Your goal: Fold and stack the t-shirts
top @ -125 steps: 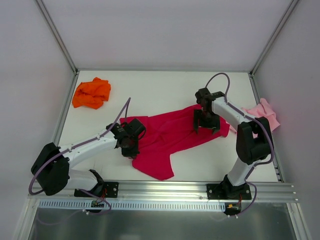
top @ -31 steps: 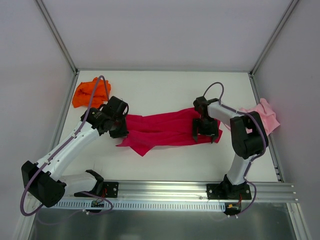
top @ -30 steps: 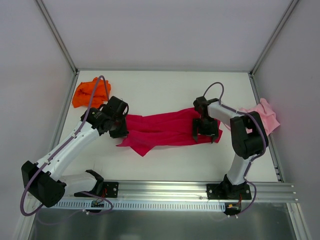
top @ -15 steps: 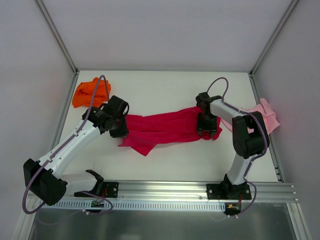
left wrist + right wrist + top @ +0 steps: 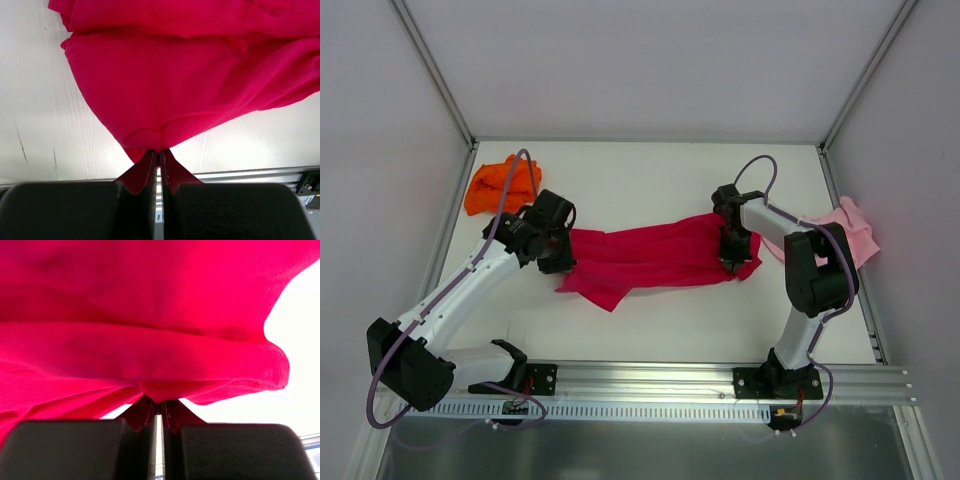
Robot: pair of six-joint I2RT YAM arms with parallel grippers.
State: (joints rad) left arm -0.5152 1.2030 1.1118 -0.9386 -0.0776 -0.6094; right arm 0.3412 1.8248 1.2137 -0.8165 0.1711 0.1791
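Crimson t-shirt stretches parallel to the tabletop's near edge, left hand clamped on its left end, right hand clamped on its right.

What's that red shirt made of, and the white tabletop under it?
The red shirt looks like soft knit cloth, probably cotton: matte, creased and draping in folds, with a stitched hem. The tabletop seems a hard, smooth white board, maybe laminate or plastic, with faint dark scratches.

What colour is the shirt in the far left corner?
Orange t-shirt, clearest from the top view.
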